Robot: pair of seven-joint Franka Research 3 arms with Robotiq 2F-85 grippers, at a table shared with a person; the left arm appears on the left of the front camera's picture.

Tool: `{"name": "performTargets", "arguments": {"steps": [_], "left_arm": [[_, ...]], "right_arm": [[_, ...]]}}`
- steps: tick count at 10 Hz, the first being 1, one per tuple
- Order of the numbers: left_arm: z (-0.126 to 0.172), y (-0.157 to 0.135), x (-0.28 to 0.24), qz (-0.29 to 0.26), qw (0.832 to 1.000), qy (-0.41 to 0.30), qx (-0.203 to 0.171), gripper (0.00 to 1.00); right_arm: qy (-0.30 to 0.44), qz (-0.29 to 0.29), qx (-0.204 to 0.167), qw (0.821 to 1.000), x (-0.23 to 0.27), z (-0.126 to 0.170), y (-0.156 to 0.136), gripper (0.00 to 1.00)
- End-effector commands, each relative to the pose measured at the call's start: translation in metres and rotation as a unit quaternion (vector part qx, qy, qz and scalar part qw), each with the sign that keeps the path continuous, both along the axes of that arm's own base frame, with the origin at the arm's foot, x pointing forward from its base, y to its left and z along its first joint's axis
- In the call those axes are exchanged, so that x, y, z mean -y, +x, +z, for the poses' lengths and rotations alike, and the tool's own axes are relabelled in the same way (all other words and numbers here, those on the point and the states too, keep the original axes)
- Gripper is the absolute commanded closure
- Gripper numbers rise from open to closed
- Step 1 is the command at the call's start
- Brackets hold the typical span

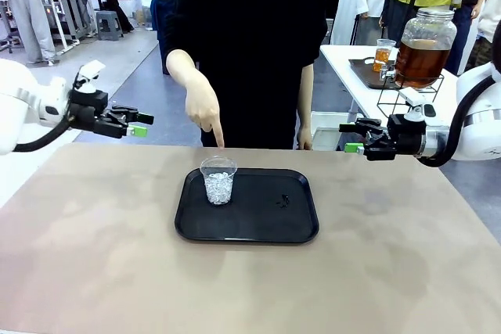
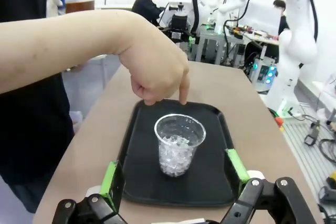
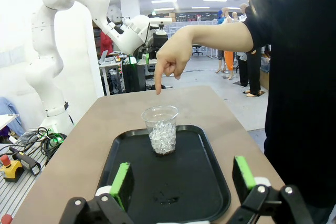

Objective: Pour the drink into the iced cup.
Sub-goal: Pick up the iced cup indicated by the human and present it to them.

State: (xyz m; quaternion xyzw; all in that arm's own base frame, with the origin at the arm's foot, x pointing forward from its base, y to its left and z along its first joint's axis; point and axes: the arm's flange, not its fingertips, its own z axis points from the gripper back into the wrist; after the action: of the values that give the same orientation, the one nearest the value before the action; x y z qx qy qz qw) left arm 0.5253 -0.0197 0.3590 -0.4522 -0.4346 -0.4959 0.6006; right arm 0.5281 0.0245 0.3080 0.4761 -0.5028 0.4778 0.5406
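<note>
A clear plastic cup [image 1: 218, 180] holding ice stands upright at the left end of a black tray [image 1: 270, 220]. The cup [image 2: 179, 143] [image 3: 161, 129] sits ahead of each gripper, well apart from both. The person's hand [image 1: 203, 107] points a finger down just behind the cup. Amber-brown drink fills a large lidded glass jar [image 1: 423, 47] on a side table at the back right, with a small cup of it [image 1: 383, 55] beside. My left gripper [image 1: 139, 124] hovers open at the table's left. My right gripper [image 1: 351, 138] hovers open at the right. Both are empty.
The tray lies mid-table on a tan surface [image 1: 102, 256]. A small dark mark or spill [image 1: 282, 200] sits on the tray's right part. The jar stands on a black wire stand [image 1: 407, 95]. The person stands at the far edge.
</note>
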Motion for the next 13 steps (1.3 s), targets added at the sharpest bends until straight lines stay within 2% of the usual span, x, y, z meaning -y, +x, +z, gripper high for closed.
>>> {"name": "performTargets", "arguments": {"steps": [1,2,3,8,11,13], "left_arm": [[-0.012,-0.004,0.004,0.006,0.999,-0.026,0.023,0.0],[-0.014,-0.005,0.005,0.004,0.999,-0.032,0.014,0.0],[-0.008,0.0,0.001,0.002,1.0,-0.007,0.009,0.0],[-0.013,-0.001,0.002,0.004,1.0,-0.011,0.011,0.0],[-0.05,0.015,0.009,-0.001,0.997,-0.007,0.071,0.0],[-0.075,0.021,0.021,-0.004,0.996,-0.019,0.092,0.0]], "right_arm": [[0.0,0.001,0.002,1.0,0.0,0.003,0.004,0.0],[0.0,0.001,0.002,1.0,0.0,0.003,0.004,0.0],[0.0,0.001,0.002,1.0,0.0,0.003,0.004,0.0],[0.0,0.001,0.002,1.0,0.0,0.003,0.004,0.0],[0.0,0.001,0.002,1.0,0.0,0.003,0.004,0.0],[0.0,0.001,0.002,1.0,0.0,0.003,0.004,0.0]]}}
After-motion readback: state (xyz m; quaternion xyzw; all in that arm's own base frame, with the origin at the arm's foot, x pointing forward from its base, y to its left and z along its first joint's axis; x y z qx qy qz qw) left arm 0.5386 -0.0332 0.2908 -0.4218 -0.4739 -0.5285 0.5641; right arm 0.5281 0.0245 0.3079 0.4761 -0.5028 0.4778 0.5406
